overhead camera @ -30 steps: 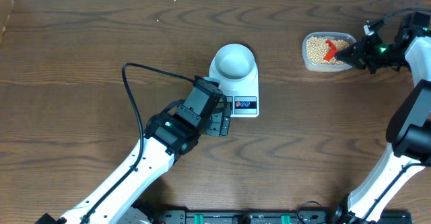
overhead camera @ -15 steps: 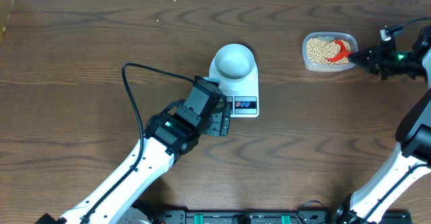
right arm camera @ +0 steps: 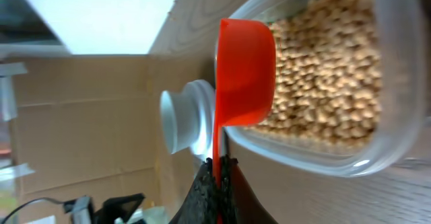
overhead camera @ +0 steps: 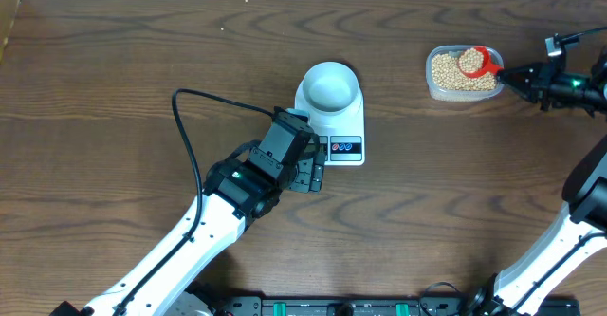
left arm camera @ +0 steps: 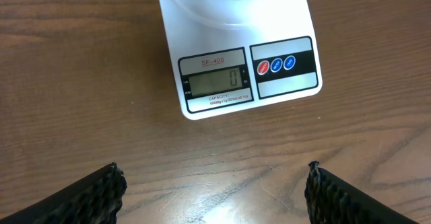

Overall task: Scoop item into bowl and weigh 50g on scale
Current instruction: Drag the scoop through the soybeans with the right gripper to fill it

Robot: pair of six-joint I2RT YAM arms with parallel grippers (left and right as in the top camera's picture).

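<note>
- A second ago the red scoop [overhead camera: 477, 62] sat tipped on edge in the beans [overhead camera: 448, 72]. Now we have it turned cup-up at the far side of the clear container [overhead camera: 432, 90], with a tan load showing inside it from overhead.
- The right gripper [overhead camera: 509, 72] is clamped tight on the scoop's thin handle. The right wrist view shows its jaws pinched together on the handle, with only the cup's red back showing.
- The arm has drawn back toward the right edge of the desk [overhead camera: 114, 60] over that same second. The scoop is still over the container near the far right corner.
- The bowl [overhead camera: 330, 85] stands on the scale [overhead camera: 347, 149] around the middle of the desk, toward the far edge, well apart from the container. It looks empty from above.
- The left gripper [left arm camera: 214, 200] hovers just on the near side of the scale, fingers spread wide and holding nothing.
- In the left wrist view the display [left arm camera: 215, 83] reads 0, so we judge that nothing has been weighed yet.
- In our judgement the first scoop is filled, and the carry across to the bowl comes next. The cup must stay level, or the round beans will roll off onto the desk.
</note>
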